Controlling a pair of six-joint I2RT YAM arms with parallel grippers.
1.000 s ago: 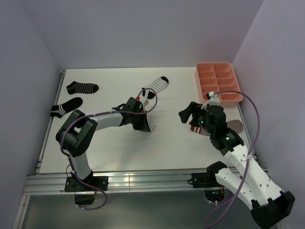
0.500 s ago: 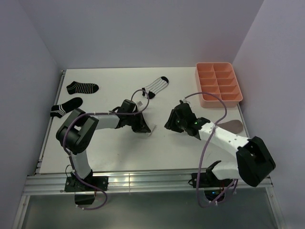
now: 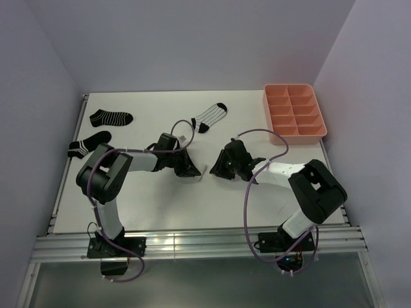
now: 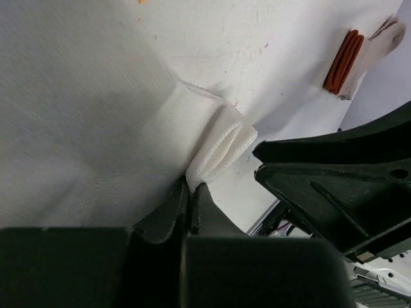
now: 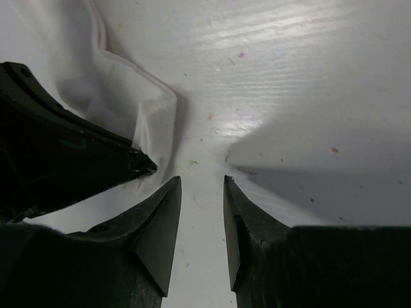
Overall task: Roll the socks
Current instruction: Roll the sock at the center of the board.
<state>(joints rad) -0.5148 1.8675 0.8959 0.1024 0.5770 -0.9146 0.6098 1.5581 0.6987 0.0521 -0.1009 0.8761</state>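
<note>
Pinching the folded edge of the plain white soft ankle sock (image 4: pixel 218 144), my left gripper (image 4: pixel 191 192) is clamped tight, its two black fingers pressed together on the cloth with no gap between them; the sock lies flat on the white table (image 3: pixel 160 199), doubled into a thick fold right at my fingertips. My right gripper (image 5: pixel 202 192) sits low over the table just right of that sock; its jaws stand narrowly apart, bare tabletop shows between them, and they grip nothing. The two grippers face each other closely across the fold, so my left fingers crowd the sock's edge on the side my right gripper faces; whether my right fingertip touches the cloth I cannot tell.

Beyond the white sock lies a white thin-striped sock with black toe and heel (image 3: pixel 209 117); well to its left lie a black white-striped sock (image 3: pixel 110 118) and a second black white-striped sock (image 3: pixel 90 144). Well to its right and farther back stands a salmon-pink plastic tray (image 3: pixel 302 138) with compartments. A taupe sock with a red cuff (image 4: pixel 363 54) lies apart from the white sock, past my right gripper.
</note>
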